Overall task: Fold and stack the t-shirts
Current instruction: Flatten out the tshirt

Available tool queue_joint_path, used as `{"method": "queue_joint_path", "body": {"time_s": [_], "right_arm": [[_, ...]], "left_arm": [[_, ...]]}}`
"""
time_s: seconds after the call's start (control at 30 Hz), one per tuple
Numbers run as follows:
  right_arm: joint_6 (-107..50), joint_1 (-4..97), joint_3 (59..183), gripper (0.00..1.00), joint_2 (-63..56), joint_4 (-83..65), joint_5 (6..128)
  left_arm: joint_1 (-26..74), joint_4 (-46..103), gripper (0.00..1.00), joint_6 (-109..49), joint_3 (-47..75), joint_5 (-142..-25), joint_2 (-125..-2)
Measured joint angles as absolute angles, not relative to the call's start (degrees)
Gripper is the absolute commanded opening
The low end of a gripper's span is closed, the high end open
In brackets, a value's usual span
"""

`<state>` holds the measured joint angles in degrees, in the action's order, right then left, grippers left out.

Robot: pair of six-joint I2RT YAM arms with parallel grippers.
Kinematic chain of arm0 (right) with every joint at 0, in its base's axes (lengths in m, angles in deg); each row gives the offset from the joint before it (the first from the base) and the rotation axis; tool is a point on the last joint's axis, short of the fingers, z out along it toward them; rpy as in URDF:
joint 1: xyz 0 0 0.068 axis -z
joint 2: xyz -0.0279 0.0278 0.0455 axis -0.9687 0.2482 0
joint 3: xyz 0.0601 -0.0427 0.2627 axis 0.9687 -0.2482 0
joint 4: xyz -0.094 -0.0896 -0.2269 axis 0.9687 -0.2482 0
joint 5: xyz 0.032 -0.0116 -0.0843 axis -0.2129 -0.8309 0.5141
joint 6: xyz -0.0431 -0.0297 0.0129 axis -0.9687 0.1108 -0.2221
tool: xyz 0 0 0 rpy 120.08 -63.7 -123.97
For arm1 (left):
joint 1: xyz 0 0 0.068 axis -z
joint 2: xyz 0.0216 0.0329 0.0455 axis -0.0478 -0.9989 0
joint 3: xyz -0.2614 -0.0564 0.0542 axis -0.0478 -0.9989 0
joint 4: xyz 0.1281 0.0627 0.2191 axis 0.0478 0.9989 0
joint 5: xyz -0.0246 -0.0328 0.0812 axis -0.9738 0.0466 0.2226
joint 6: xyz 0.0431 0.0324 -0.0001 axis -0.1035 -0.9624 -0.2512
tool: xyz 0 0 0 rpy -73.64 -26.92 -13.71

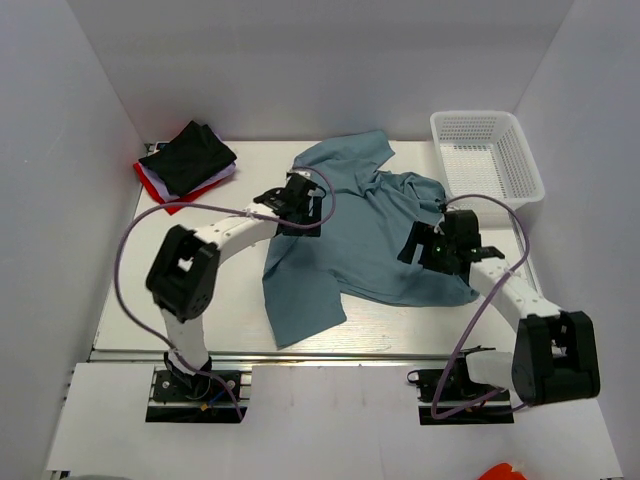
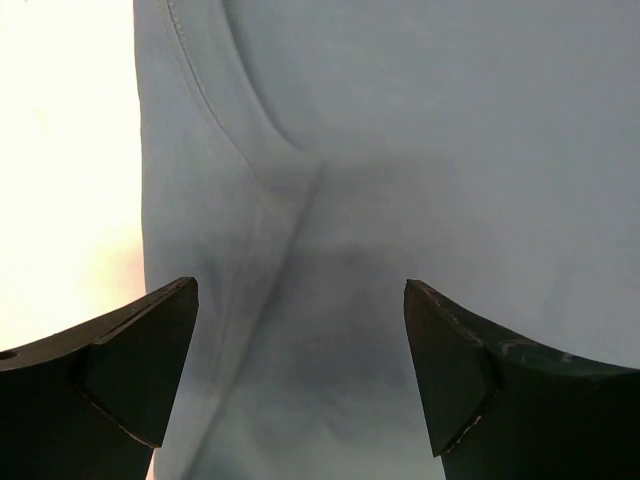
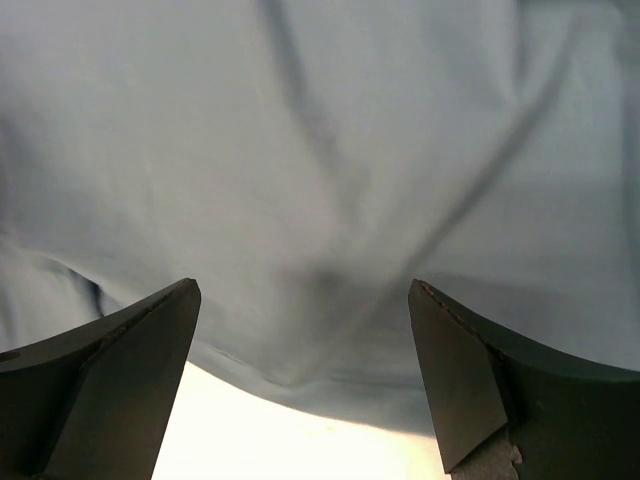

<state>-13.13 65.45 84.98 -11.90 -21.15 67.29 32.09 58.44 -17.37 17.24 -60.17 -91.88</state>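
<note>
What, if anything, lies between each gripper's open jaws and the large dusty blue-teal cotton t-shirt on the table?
Nothing visible. The left gripper and right gripper are both directly over the large dusty blue-teal cotton t-shirt, and the left wrist view shows only its cloth between the open jaws, the right only its cloth and bare table.

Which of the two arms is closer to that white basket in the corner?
The right. The right gripper is over the blue shirt at its near-basket side, just short of the white basket; the left gripper is over the shirt's opposite side, much farther away.
</note>
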Motion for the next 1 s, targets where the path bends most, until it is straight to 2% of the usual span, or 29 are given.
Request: {"method": "queue_joint_path", "body": {"time_s": [0.27,0.4,0.43,0.5,0.53,0.6,0.63,1.0], "right_arm": [[-12.0,65.7,81.6,0.90,-14.7,-22.0,74.3],[-11.5,65.9,81.6,0.90,-12.1,-21.8,76.2],[-11.5,65.9,81.6,0.90,-11.2,-21.8,76.4],[-11.4,66.0,81.6,0.90,-9.2,-21.8,76.8],[-11.4,66.0,81.6,0.90,-8.3,-21.9,77.1],[-11.2,66.2,81.6,0.90,-6.9,-21.9,77.5],[-11.2,66.3,81.7,0.90,-6.8,-21.7,77.7],[-10.6,67.6,82.4,0.90,-5.9,-21.8,78.1]], "left_arm": [[31.3,61.3,0.88,-19.7,26.3,-54.6,-105.1],[31.3,62.5,0.76,-20.2,29.2,-52.8,-107.8],[31.1,62.7,0.64,-20.2,29.6,-52.5,-108.4],[31.1,63.5,0.51,-20.2,30.4,-51.8,-109.4],[31.1,63.8,0.31,-20.2,30.8,-51.4,-109.8],[31.0,64.5,0.13,-19.9,31.4,-50.1,-110.0],[30.8,65.2,0.00,-20.3,31.7,-49.0,-110.0],[21.3,65.4,0.00,-16.6,23.8,-45.3,-105.3]]}}
